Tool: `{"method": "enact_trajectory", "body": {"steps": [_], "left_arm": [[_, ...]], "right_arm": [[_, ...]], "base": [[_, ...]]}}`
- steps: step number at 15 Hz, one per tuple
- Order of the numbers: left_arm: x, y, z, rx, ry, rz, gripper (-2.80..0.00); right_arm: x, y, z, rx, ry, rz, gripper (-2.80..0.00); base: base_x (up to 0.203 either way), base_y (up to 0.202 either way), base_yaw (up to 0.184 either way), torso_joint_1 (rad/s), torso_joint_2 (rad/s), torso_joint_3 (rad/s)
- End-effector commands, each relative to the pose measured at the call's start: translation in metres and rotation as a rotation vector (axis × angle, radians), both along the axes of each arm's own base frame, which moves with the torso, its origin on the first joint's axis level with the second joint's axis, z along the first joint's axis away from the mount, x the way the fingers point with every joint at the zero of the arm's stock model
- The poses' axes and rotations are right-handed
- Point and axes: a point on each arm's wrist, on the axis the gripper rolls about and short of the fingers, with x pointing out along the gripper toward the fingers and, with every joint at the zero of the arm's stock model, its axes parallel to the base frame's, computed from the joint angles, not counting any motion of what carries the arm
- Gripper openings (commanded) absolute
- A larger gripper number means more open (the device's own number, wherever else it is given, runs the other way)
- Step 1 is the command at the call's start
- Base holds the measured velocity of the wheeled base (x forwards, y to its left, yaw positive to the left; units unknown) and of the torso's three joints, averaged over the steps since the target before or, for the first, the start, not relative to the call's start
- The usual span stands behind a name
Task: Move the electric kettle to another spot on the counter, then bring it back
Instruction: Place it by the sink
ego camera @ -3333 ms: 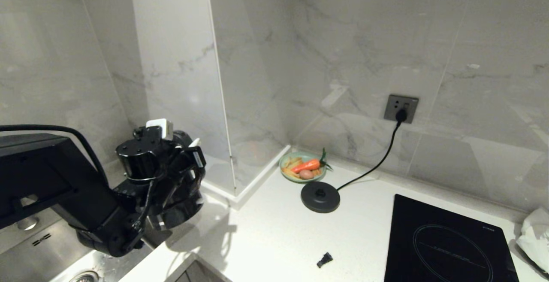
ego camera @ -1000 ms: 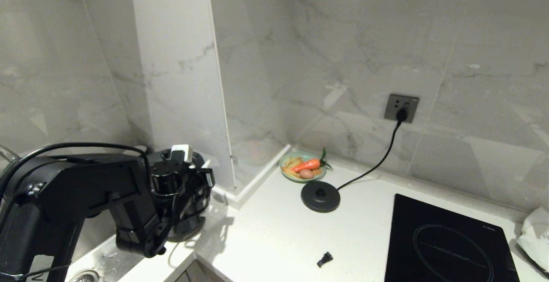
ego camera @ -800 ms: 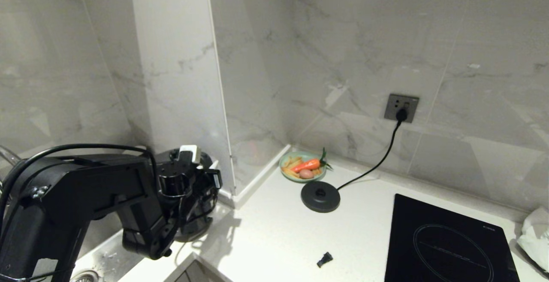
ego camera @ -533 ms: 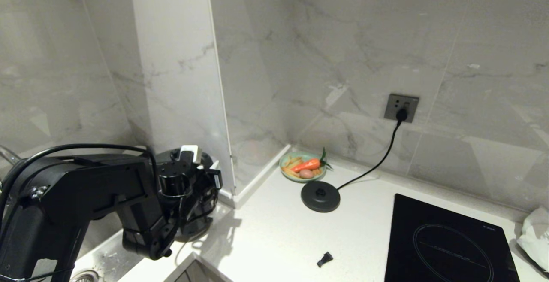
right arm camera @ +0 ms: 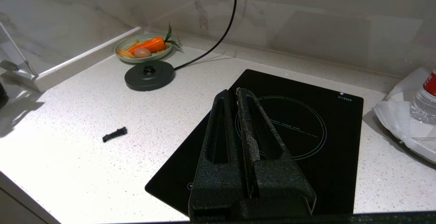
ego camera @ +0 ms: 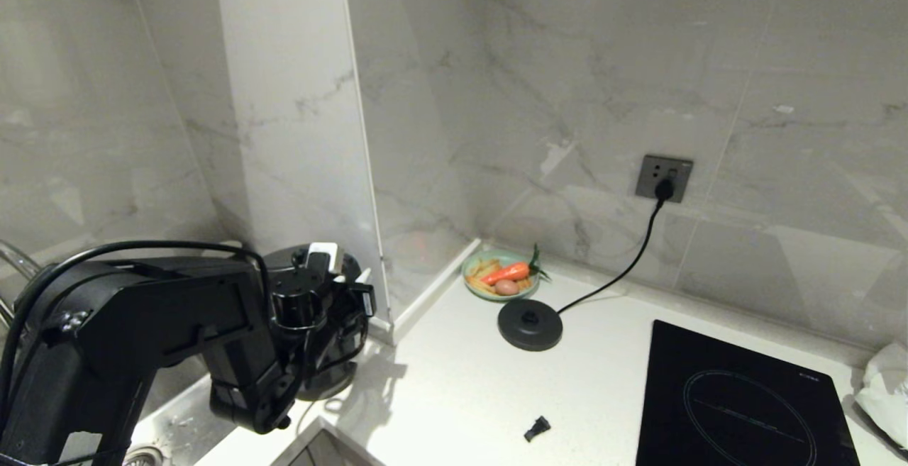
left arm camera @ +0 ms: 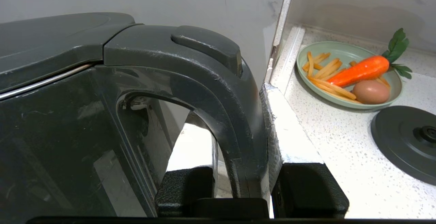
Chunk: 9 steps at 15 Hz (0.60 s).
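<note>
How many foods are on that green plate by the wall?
3 kinds: a carrot across the middle of the plate, an egg at its near edge beside the carrot, and a pile of fries under and beside them. More may be hidden underneath.

green plate (ego camera: 498, 286) (carrot, egg), hob (ego camera: 738, 402)

Black kettle (left arm camera: 68, 115); white speckled counter (ego camera: 461, 388); seemingly pale-green plate (left arm camera: 340, 48).

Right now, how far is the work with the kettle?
Done: the electric kettle is off its base disc, which sits bare. In hand: the left gripper clamps the kettle's handle, beside the sink corner of the counter. Left: returning it to the base.
</note>
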Motion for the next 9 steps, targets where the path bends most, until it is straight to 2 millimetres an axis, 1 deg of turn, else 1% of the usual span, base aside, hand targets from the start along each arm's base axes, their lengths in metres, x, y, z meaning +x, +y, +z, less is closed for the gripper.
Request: {"method": "enact_trajectory", "body": {"steps": [1, 5, 9], "left_arm": [[0.000, 0.000, -0.002, -0.001, 0.002, 0.002, -2.80], [0.000, 0.001, -0.009, 0.004, 0.021, 0.005, -2.80], [-0.011, -0.004, -0.018, 0.014, 0.069, -0.015, -2.80]], "right_arm": [[0.000, 0.000, 0.000, 0.000, 0.000, 0.001, -2.80], [0.000, 0.000, 0.000, 0.000, 0.000, 0.001, -2.80], [0.000, 0.000, 0.000, 0.000, 0.000, 0.001, -2.80]], "base": [[0.000, 0.000, 0.000, 0.000, 0.00, 0.000], [0.000, 0.000, 0.000, 0.000, 0.00, 0.000], [0.000, 0.000, 0.000, 0.000, 0.00, 0.000]]}}
